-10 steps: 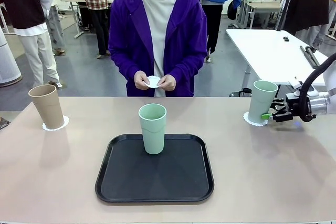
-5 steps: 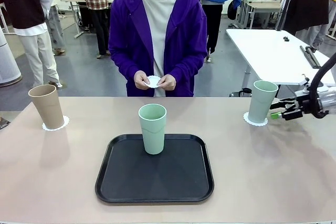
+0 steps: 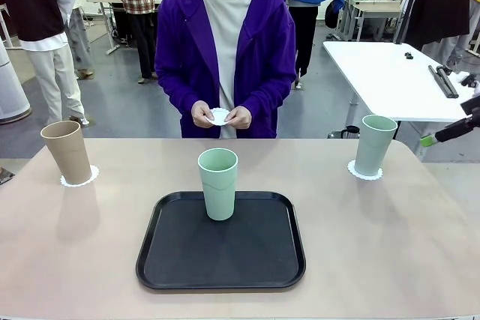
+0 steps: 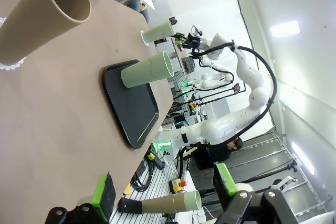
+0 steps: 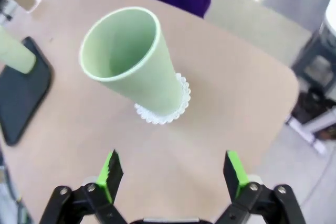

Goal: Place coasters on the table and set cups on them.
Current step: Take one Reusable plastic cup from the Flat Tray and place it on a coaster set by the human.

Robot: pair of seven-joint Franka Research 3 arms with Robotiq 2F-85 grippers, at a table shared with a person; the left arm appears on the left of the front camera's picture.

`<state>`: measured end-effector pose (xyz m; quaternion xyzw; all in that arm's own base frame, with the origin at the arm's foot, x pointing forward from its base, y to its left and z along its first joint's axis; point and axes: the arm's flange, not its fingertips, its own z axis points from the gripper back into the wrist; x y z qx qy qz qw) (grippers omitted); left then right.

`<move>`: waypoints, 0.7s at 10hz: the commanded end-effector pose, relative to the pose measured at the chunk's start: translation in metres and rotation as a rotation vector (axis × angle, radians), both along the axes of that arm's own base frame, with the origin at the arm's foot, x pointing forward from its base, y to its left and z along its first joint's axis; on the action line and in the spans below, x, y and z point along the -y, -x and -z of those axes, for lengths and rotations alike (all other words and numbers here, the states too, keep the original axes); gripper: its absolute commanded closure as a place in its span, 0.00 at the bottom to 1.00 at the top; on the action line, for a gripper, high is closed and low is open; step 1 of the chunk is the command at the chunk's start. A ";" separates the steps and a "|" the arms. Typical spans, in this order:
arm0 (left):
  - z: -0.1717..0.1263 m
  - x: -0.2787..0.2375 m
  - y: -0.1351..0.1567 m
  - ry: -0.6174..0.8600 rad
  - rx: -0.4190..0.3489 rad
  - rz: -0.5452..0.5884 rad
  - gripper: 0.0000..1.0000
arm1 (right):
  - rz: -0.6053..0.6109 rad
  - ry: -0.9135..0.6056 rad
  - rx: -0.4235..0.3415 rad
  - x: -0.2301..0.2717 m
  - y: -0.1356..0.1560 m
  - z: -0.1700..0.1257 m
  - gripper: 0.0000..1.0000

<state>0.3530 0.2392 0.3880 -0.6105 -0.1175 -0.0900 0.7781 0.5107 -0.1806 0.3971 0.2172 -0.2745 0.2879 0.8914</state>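
A tan cup [image 3: 67,151] stands on a coaster [image 3: 79,176] at the table's [image 3: 375,260] left. One mint cup [image 3: 217,183] stands on the black tray [image 3: 221,260]. The other mint cup [image 3: 374,145] stands on a coaster [image 3: 364,171] at the right. The person holds a third coaster [image 3: 219,116] in both hands. My right gripper [image 5: 170,174] is open and empty, drawn back from that cup [image 5: 134,61]; it sits at the picture's right edge [image 3: 439,137]. My left gripper [image 4: 163,187] is open and empty, raised at the left, far from the tan cup [image 4: 44,17].
The tray lies in the middle, near my side. A white-topped table [image 3: 390,73] stands behind at the right, off the table's corner. Bare tabletop lies between the tray and each outer cup. In the right wrist view the table's edge [image 5: 278,103] is close by.
My right gripper has pulled away from the right mint cup, moving right and up towards the picture's edge. The cup stays upright on its coaster. The person's hands have not moved.
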 end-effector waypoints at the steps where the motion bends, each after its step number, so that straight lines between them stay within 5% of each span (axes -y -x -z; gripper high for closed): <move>1: -0.002 0.000 0.002 0.005 0.006 -0.004 0.00 | 0.070 0.068 -0.169 -0.037 0.018 -0.034 0.00; 3: -0.002 0.000 0.002 0.005 0.006 -0.004 0.00 | 0.199 0.132 -0.303 -0.072 0.028 -0.065 0.00; 7: -0.002 0.000 0.002 0.005 0.006 -0.004 0.00 | 0.263 0.365 -0.356 -0.134 0.040 -0.110 0.00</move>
